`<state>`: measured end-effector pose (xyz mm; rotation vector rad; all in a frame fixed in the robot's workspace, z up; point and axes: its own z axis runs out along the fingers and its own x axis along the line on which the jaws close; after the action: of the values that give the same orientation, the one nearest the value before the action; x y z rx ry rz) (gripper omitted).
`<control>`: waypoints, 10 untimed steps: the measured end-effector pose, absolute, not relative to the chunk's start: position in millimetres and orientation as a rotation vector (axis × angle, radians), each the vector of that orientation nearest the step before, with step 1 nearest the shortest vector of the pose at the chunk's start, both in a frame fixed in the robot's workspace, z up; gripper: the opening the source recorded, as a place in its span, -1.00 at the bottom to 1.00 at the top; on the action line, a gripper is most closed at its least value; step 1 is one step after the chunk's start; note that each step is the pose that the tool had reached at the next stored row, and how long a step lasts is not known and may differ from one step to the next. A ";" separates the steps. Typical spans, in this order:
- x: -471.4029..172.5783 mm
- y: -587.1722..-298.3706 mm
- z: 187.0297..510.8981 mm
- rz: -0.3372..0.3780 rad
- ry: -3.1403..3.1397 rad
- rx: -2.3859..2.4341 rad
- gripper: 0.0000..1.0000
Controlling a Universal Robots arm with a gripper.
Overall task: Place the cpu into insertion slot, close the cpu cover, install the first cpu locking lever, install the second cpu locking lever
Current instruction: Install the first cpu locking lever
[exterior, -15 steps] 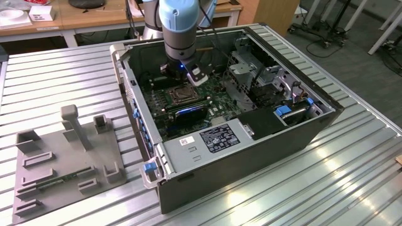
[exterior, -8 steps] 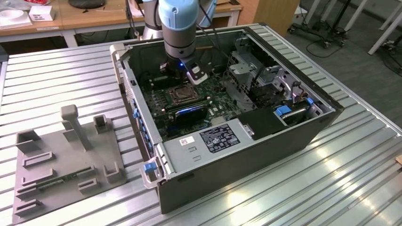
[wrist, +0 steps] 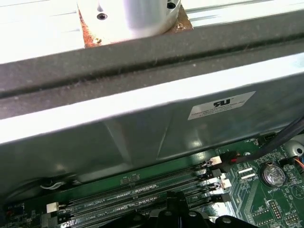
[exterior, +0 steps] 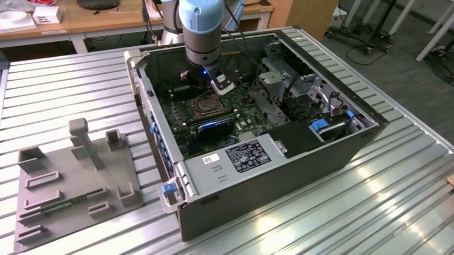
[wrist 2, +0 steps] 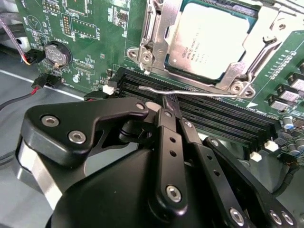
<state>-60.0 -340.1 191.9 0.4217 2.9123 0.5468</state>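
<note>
- Gripper (wrist 2: 169, 105) fingers pressed together, tips right by the thin locking lever (wrist 2: 199, 92).
- cpu (wrist 2: 209, 40) sits in the insertion slot (exterior: 206, 105), cpu cover (wrist 2: 268, 26) down around it.

So the arm (exterior: 202, 40) is your usual silver-grey tube with a pale blue joint cap (exterior: 202, 13), going dark toward the gripper (wrist 2: 170, 102), with a little blue light (exterior: 204, 71) glowing just above it. The gripper's all matte black linkages, silver screws (wrist 2: 173, 192) dotted along them, and there's a shiny metal ring (wrist 2: 33, 175) right behind it.
</note>
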 end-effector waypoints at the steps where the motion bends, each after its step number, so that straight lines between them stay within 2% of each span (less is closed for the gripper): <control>1: -60.0 -340.1 192.0 0.547 2.912 0.422 -0.79; 10: -61.2 -336.5 192.1 0.549 2.912 0.422 -0.79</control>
<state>-61.2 -336.5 192.1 0.4219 2.9119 0.5487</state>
